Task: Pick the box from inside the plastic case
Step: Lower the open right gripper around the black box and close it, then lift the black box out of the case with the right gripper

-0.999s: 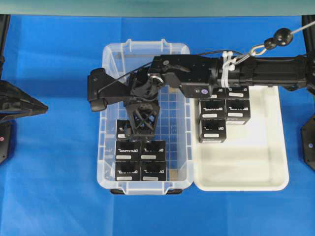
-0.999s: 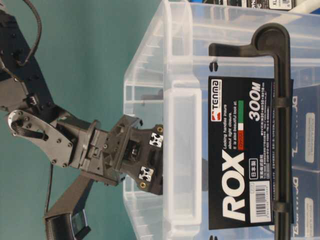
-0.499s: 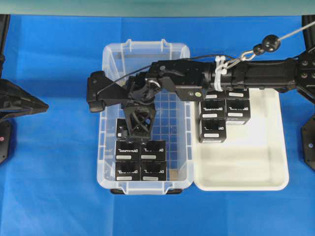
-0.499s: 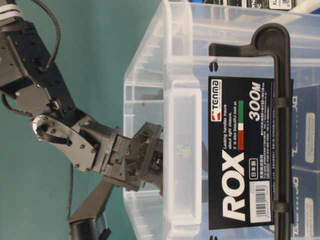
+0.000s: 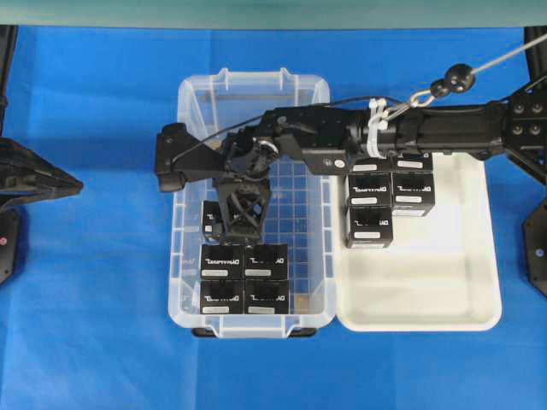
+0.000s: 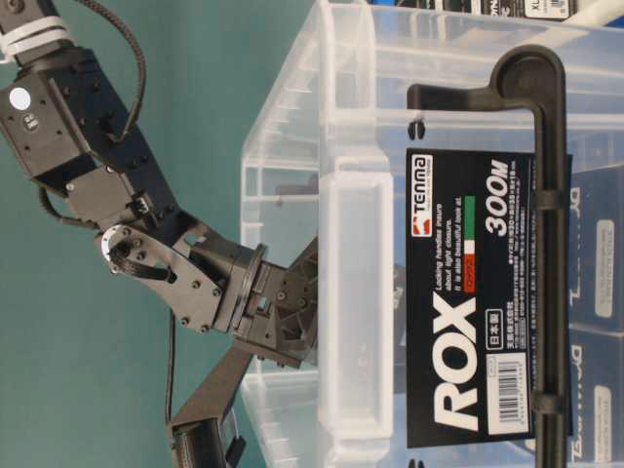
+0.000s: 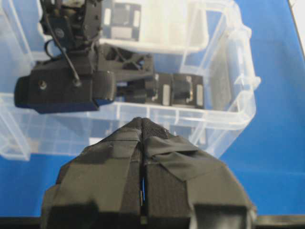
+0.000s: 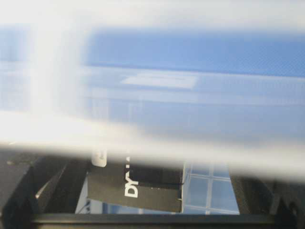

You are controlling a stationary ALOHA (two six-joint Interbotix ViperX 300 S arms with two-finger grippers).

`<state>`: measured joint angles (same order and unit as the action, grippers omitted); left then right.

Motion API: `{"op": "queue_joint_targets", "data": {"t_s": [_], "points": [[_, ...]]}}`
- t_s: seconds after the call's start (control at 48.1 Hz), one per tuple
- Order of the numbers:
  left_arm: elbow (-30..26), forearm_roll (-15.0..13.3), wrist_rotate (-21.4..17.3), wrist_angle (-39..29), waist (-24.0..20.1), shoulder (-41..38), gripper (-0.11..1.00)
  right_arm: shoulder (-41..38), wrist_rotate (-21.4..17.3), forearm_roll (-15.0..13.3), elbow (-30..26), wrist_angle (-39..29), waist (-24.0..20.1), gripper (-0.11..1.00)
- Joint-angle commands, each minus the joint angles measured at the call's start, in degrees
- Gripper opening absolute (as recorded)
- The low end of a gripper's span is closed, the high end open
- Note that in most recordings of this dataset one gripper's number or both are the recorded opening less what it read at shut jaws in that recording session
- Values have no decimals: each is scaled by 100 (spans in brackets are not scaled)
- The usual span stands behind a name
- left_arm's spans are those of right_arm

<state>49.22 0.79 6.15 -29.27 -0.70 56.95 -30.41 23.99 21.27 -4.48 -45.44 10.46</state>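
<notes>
Right wrist view: mostly a white-and-blue blur of the plastic case (image 8: 157, 143) wall. Only the bottom strip is sharp: a black box (image 8: 138, 183) with cut-off white lettering lies on the gridded floor between the dark fingers (image 8: 28, 191).

Overhead: the right gripper (image 5: 232, 224) reaches into the case, jaws spread wide, straddling the single box behind a block of four boxes (image 5: 244, 279). The arm hides most of that box; contact cannot be judged.

Left gripper (image 7: 142, 143): taped fingers pressed together, holding nothing, parked outside the case.

Beside the case, a white tray (image 5: 444, 299) holds more boxes (image 5: 389, 201), partly covered by the arm.

Table-level view: jaw tips blur behind the clear wall.
</notes>
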Motion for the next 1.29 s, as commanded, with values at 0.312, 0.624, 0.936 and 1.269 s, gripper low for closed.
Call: {"op": "queue_joint_targets", "data": {"t_s": [0.312,0.624,0.936,1.269], "points": [[-35,18,0,26,-9,-18,-5,62,35,-9,-35,-18,35,65],[9,18,0,26,-53,-9,-5,483,-114,-9,-123,-62,158,65],[53,18,0,26,-141,-9,-5,1187,-299,-9,-378,-747,272,65],[53,9,18,18,-158,35,-5,2145,-554,-9,-800,-1951,281,65]]}}
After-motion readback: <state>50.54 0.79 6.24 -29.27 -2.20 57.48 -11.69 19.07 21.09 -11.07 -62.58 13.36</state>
